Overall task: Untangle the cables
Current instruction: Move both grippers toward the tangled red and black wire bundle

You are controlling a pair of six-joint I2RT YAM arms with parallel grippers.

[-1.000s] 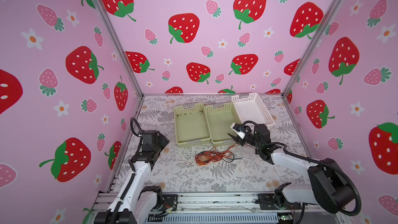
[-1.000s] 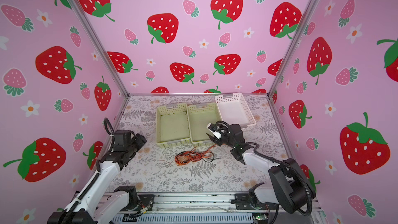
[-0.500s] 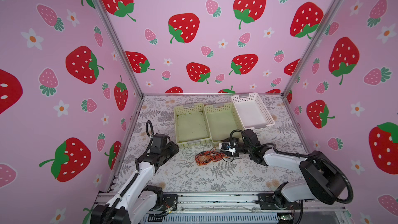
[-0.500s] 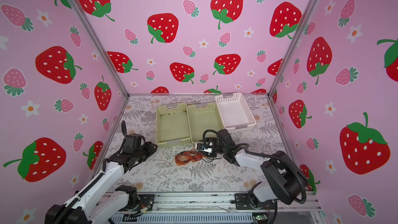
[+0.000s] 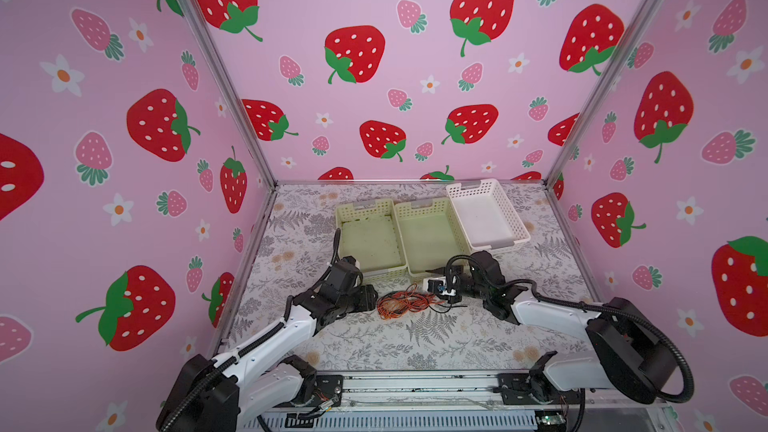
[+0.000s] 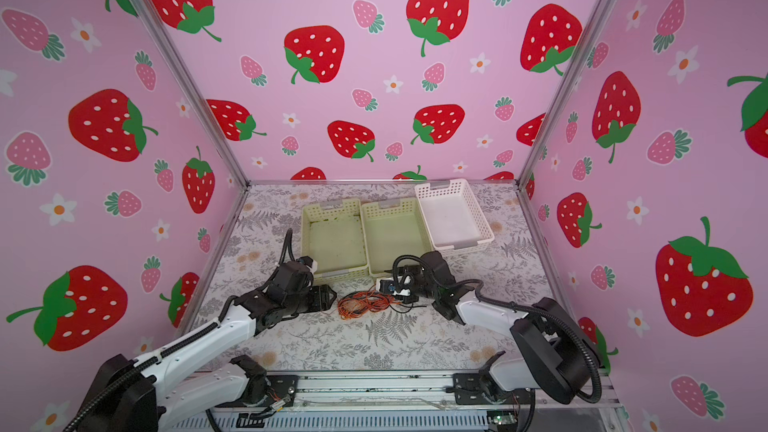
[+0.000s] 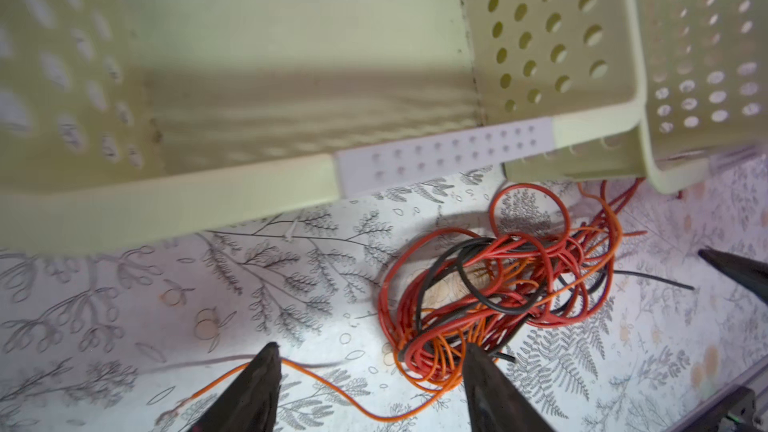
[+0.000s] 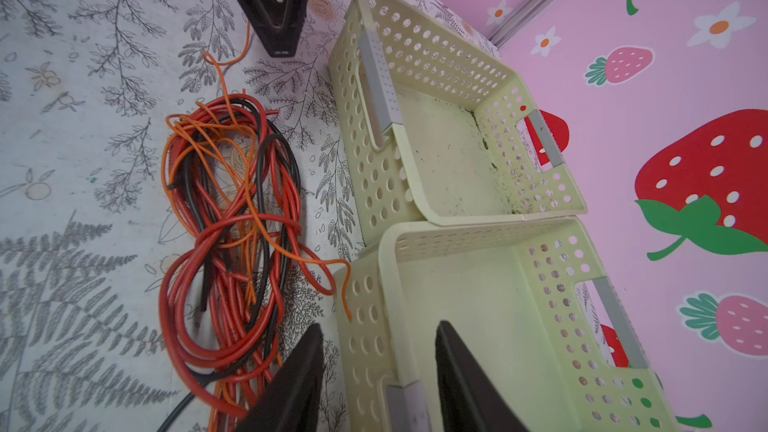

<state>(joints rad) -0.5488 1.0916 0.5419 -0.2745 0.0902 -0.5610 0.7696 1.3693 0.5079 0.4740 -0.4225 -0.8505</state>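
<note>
Two grippers flank the cables [image 5: 401,303], a red, orange and black tangle on the table [image 5: 415,351] whose crossings are hard to follow. Left of it the left gripper [image 7: 370,353] is spread, pinching nothing. Right of it the right gripper [image 8: 376,330] is likewise spread, its tips barely visible from above. Just behind stand green baskets [image 5: 365,205].

Tangled red/orange/blk cables [image 5: 405,304] on mat

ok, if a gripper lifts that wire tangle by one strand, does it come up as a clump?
Probably floppy and light: the cables lie in thin, slack curls. Likely mostly a clump, since red, orange and black loops thread through each other. The loose orange strand trailing from the pile may slide out first.
</note>
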